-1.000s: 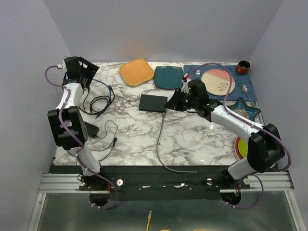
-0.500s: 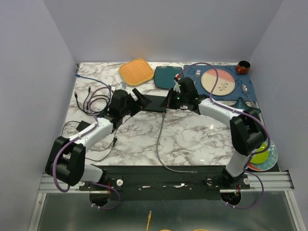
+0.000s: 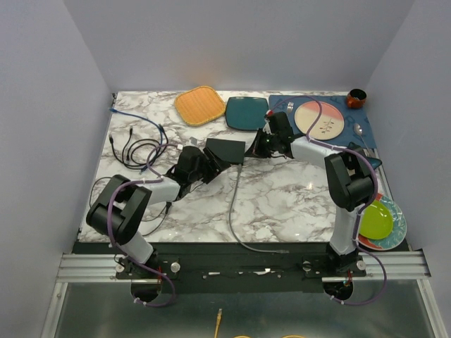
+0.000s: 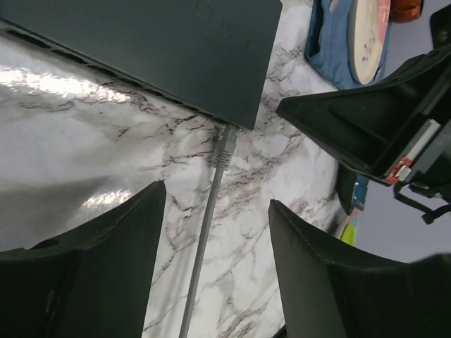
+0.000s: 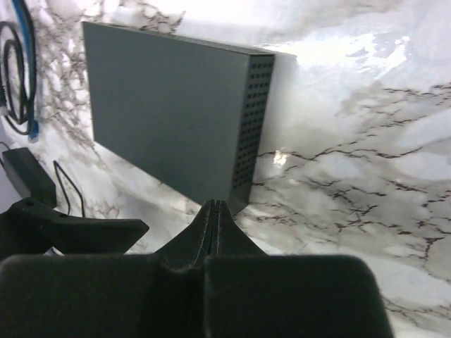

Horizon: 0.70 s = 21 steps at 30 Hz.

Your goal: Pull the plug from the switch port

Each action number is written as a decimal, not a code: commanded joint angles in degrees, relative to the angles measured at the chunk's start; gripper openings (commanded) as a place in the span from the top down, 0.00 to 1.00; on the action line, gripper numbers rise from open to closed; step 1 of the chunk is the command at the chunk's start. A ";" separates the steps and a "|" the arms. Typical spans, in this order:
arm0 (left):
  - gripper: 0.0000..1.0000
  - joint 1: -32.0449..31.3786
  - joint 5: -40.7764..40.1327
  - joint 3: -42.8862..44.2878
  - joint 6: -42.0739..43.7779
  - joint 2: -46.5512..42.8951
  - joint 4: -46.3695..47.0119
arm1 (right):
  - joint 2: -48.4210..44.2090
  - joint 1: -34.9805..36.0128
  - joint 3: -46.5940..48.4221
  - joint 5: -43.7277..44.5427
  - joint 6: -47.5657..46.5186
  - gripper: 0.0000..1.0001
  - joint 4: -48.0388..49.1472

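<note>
Switch [image 4: 141,42] lettering [image 4: 220,33] unreadable, grey plug [image 4: 224,146] seated in port [image 4: 230,127], left tool [image 4: 215,201] open, right tool [image 5: 214,208] closed.

Along the far edge of the marble table [image 3: 282,204] an orange mat [image 3: 199,105] lies just beside a teal plate [image 3: 245,113]. To the right, a blue placemat [image 3: 352,116] bears a pink plate [image 3: 320,118], with a fork [image 3: 289,107] on its left and a spoon [image 3: 359,129] on its right. A brown bowl [image 3: 356,98] sits at the placemat's far right corner. A green plate [image 3: 375,220] rests on a teal-rimmed one [image 3: 399,217] at the table's right edge. Black cables [image 3: 137,149] and a blue cable [image 3: 121,111] lie looped at the far left.
</note>
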 commanded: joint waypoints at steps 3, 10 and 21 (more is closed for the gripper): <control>0.32 -0.73 4.18 1.79 -5.58 7.70 11.56 | 3.72 0.25 2.51 -1.85 -0.75 0.99 -3.34; 0.32 -1.00 4.80 1.35 -7.69 12.18 16.22 | -0.92 0.16 1.37 2.01 0.12 0.99 -2.90; 0.34 -1.00 5.77 0.47 -11.83 16.85 23.25 | -0.50 0.25 3.30 -5.45 3.46 0.99 1.23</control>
